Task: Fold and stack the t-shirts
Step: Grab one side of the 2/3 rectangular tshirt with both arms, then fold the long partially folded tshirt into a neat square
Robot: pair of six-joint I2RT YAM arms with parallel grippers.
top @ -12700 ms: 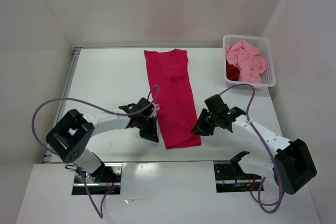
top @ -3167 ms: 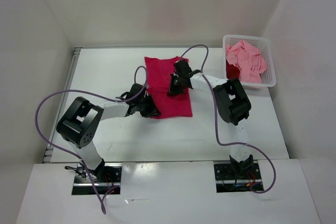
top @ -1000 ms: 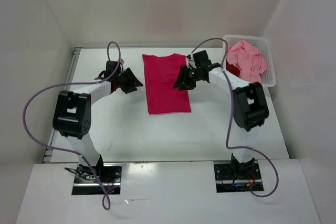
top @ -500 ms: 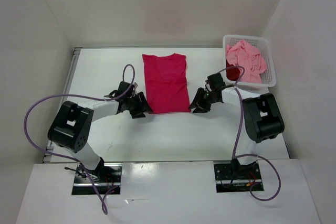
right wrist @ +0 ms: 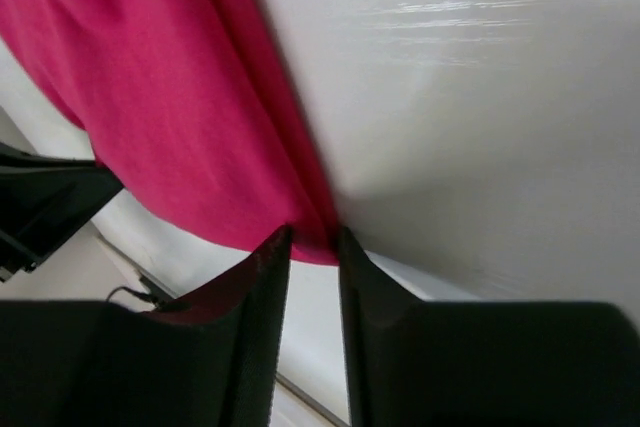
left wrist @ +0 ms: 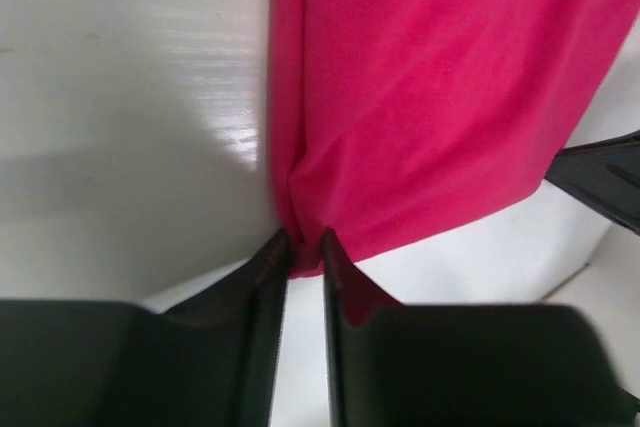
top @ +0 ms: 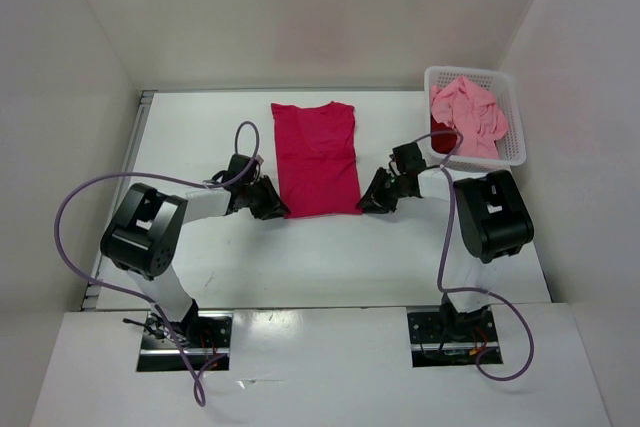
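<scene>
The bright magenta-red cloth t-shirt [top: 316, 157] is lying flat in the middle of the white bench [top: 200, 147], already folded into a long rectangle with its neck toward the far wall. Its two near corners are being taken by the arms. The left gripper [left wrist: 304, 239] is pinching the near left corner: its jaws are almost together, with only the thin cloth between them, and the cloth is puckering a little at the tips. The right gripper [right wrist: 312, 235] is holding the near right corner in the same way, its jaws closed down onto the edge of the fabric. The shirt is looking light, soft and limp, so it is probably going to sag and wrinkle if only one side is lifted. It seems better to hold it by both corners and to move the two arms together, keeping the edge stretched between them. The light salmon pink shirt [top: 468, 117] is sitting crumpled in the white plastic mesh basket [top: 510, 107] at the far right corner. The dark crimson shirt [top: 443, 135] is showing partly under it, and both are waiting to be folded.
</scene>
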